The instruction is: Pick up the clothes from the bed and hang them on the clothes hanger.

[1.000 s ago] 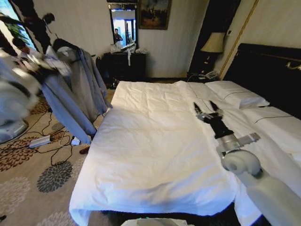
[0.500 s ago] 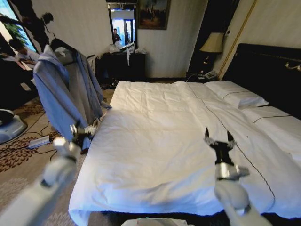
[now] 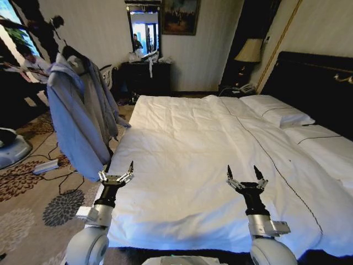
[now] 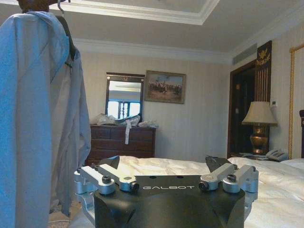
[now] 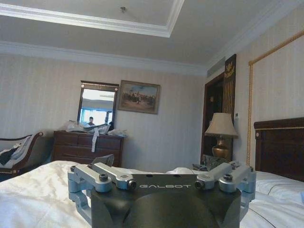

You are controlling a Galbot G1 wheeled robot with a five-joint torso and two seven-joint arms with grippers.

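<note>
"GALBOT" stands in pale letters on the black body of the left gripper [image 4: 162, 164] and of the right gripper [image 5: 158, 164].

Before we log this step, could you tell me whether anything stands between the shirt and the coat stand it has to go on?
Nothing visible does: the shirt already hangs on the stand, beside the bed. Both open end effectors, left and right, hover over the bed.

The bed [image 3: 182, 165] is wide, its white sheet wrinkled and crossed by a thin dark piping line [image 3: 278, 171]. White pillows [image 3: 276, 113] lie at its head against the black headboard [image 3: 314, 83]. Beside it, patterned carpet [image 3: 38, 215] carries loose cables [image 3: 55, 165].
</note>
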